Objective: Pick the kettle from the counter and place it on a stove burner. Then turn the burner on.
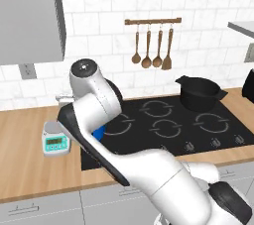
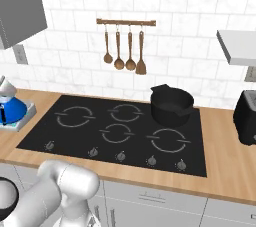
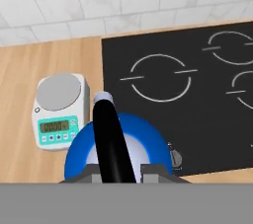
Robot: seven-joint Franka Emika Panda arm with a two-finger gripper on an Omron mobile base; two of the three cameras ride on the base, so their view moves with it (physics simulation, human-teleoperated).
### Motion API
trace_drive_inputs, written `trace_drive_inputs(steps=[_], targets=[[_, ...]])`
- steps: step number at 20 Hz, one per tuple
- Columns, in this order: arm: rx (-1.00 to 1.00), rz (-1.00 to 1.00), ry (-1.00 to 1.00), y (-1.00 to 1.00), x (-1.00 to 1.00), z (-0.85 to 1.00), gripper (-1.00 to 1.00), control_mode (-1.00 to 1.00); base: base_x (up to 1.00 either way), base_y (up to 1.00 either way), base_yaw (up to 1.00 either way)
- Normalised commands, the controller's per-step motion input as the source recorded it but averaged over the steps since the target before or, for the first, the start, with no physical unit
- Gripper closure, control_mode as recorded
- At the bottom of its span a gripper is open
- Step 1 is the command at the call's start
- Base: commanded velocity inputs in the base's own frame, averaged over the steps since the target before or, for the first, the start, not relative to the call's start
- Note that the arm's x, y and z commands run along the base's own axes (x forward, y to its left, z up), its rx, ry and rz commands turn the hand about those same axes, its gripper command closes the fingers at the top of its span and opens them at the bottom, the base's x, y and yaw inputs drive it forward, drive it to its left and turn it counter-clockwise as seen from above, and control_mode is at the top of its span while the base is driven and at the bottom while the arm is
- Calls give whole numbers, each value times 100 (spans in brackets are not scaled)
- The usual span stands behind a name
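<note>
Kettle held at the left end of the cooktop.

The wooden counter (image 2: 227, 161) carries the black cooktop (image 2: 135, 143), whose largest burner ring (image 3: 159, 77) lies bare beyond the kettle (image 3: 148, 139). A black pot (image 2: 171, 104) sits at the back right. The blue kettle hangs over the cooktop's left front corner, beside a kitchen scale (image 3: 58, 109). The gripper (image 3: 116, 169) has its jaws clamped on the kettle's black handle.
</note>
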Motion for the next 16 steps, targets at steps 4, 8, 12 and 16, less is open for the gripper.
trace_drive_inputs(steps=[4, 8, 12, 16], targets=[[0, 0, 8, -69, 50, 0, 100, -100, 0, 0, 0], [-5, 0, 16, -56, 70, 0, 100, -100, 0, 0, 0], [-6, 0, 13, -39, 76, 2, 100, -100, 0, 0, 0], [-3, 0, 9, -21, 51, 0, 100, -100, 0, 0, 0]])
